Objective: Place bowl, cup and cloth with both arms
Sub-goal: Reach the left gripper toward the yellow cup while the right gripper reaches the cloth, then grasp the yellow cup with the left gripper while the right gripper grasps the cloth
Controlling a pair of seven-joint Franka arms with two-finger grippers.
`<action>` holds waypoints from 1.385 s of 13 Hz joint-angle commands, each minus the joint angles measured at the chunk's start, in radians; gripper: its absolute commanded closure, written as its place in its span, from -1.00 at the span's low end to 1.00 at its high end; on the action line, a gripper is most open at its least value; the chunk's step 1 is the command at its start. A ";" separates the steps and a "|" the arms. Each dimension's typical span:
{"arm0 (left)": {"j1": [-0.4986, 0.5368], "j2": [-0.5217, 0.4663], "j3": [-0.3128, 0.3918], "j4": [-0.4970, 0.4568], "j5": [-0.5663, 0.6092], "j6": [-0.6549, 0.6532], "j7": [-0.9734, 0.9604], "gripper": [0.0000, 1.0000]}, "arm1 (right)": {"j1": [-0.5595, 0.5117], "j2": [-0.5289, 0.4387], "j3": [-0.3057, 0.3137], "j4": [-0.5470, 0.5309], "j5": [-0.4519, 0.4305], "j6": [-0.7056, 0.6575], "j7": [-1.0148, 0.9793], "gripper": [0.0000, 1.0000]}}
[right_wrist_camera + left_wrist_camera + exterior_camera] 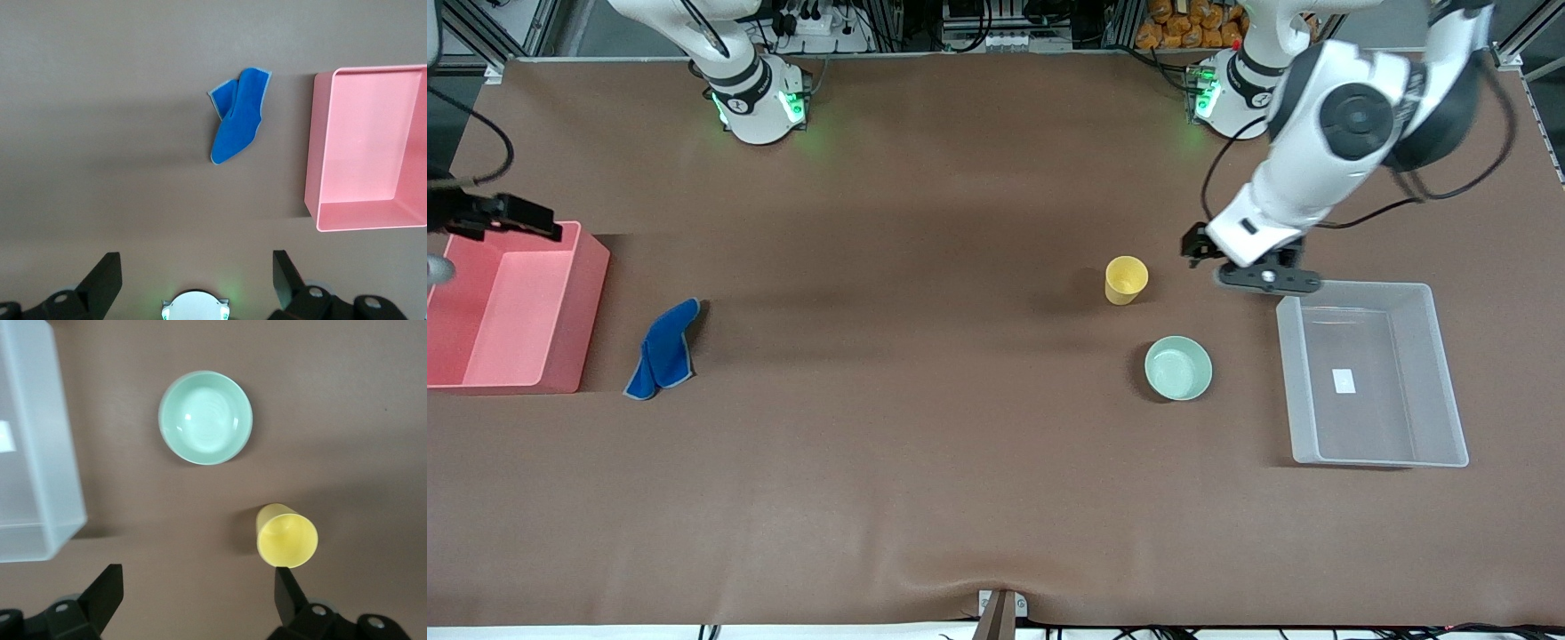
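Observation:
The yellow cup (1126, 279) stands upright on the brown table, and the mint green bowl (1178, 367) sits beside it, nearer the front camera. Both show in the left wrist view, the cup (287, 537) and the bowl (205, 418). My left gripper (1249, 267) hangs open and empty over the table between the cup and the clear bin; in its wrist view (198, 572) one finger is close to the cup. The blue cloth (663, 348) lies crumpled beside the pink bin and shows in the right wrist view (237, 115). My right gripper (195, 260) is open and empty, held high.
A clear plastic bin (1449, 400) stands at the left arm's end of the table, empty but for a white label. An empty pink bin (591, 293) stands at the right arm's end. Black hardware (507, 218) hangs over the pink bin.

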State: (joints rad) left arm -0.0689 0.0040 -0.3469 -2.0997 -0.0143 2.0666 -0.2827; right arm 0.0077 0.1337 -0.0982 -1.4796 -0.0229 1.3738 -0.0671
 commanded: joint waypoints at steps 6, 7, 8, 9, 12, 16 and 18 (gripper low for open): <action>-0.009 0.094 -0.076 -0.175 -0.012 0.286 -0.067 -0.91 | -0.121 0.257 0.009 0.051 -0.003 0.253 -0.007 -1.00; -0.014 0.114 -0.076 -0.180 -0.010 0.308 -0.091 -0.86 | -0.118 0.277 0.009 0.051 -0.005 0.301 -0.005 -1.00; -0.022 0.137 -0.076 -0.187 -0.007 0.332 -0.107 -0.77 | -0.120 0.302 0.009 0.053 -0.005 0.341 -0.002 -1.00; -0.025 0.157 -0.076 -0.189 -0.006 0.352 -0.110 -0.72 | -0.121 0.325 0.009 0.051 -0.005 0.378 0.003 -1.00; -0.025 0.205 -0.076 -0.191 -0.001 0.386 -0.112 -0.64 | -0.135 0.401 0.009 0.051 0.003 0.441 0.004 -1.00; -0.025 0.225 -0.075 -0.203 0.000 0.394 -0.112 -0.37 | -0.137 0.504 0.009 0.051 0.008 0.472 0.073 -1.00; -0.026 0.234 -0.076 -0.206 0.007 0.394 -0.112 -0.24 | -0.141 0.535 0.011 0.042 0.017 0.484 0.105 -1.00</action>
State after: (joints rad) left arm -0.0917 0.2381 -0.4182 -2.2918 -0.0143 2.4425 -0.3759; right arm -0.1198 0.6329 -0.0972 -1.4647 -0.0185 1.8609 0.0010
